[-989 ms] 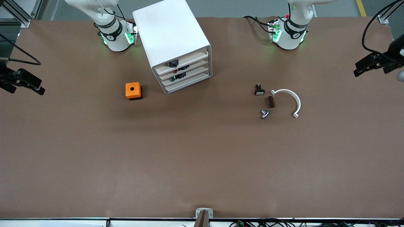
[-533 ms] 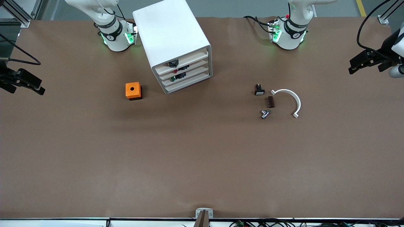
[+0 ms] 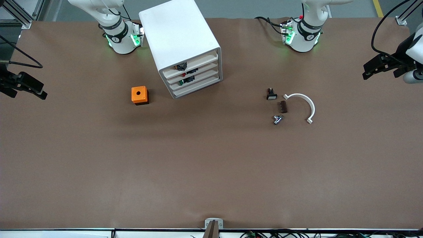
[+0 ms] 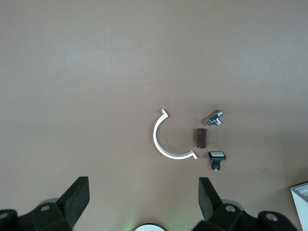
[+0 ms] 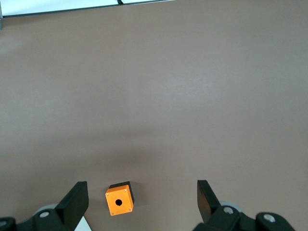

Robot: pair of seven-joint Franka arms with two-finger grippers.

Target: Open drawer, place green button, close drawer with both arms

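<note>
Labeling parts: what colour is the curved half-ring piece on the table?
White. The curved plastic half-ring shows best in the left wrist view.

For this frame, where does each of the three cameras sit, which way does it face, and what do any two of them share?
Front view: high across the table, facing both arm bases; shows the cabinet, the left gripper and the right gripper.
Left wrist view: on the left wrist, looking down past its open fingers at the white arc.
Right wrist view: looking down between open fingers at the orange box.
Shared: front and right wrist views both show the orange box.
</note>
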